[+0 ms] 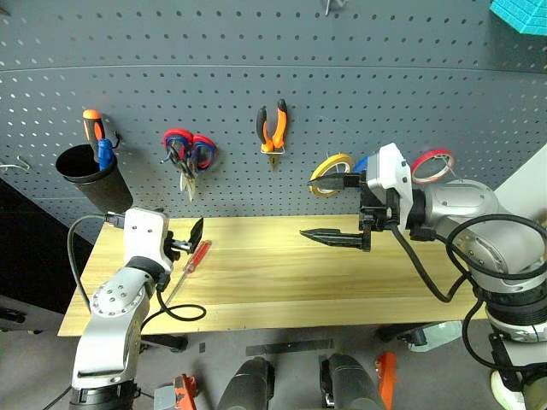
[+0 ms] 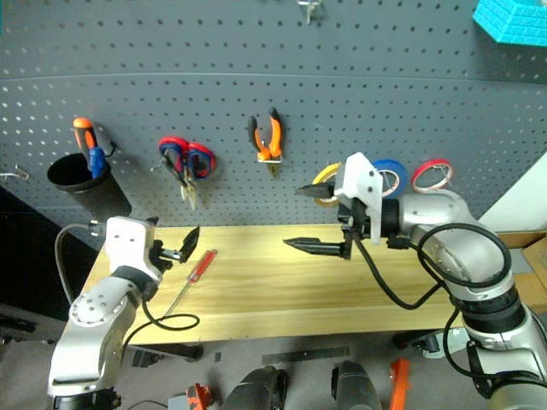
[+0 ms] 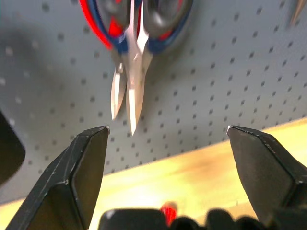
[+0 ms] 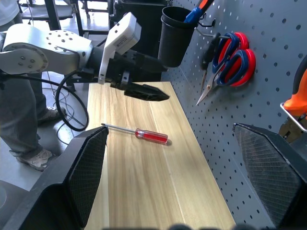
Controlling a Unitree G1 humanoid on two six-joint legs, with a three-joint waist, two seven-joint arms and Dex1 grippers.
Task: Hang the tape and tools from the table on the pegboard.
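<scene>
The red-handled screwdriver (image 1: 193, 259) lies on the light wood table (image 1: 282, 282), just under my left gripper (image 2: 181, 246), which is open and empty. On the dark grey pegboard (image 1: 256, 77) straight ahead of it, small black-handled scissors (image 1: 176, 157) hang with red-and-blue scissors (image 3: 132, 72). The orange-and-black pliers (image 1: 272, 128) hang further right. The yellowish tape (image 1: 332, 173) hangs behind my right gripper (image 1: 305, 207). That gripper is open and empty above the table, pointing left.
A black cup (image 1: 85, 175) with orange-and-blue screwdrivers hangs at the board's left. Blue (image 2: 391, 173) and red (image 1: 432, 165) rolls hang at the right. A teal object (image 1: 521, 13) sits top right. A person's legs (image 4: 19, 120) stand past the table's left end.
</scene>
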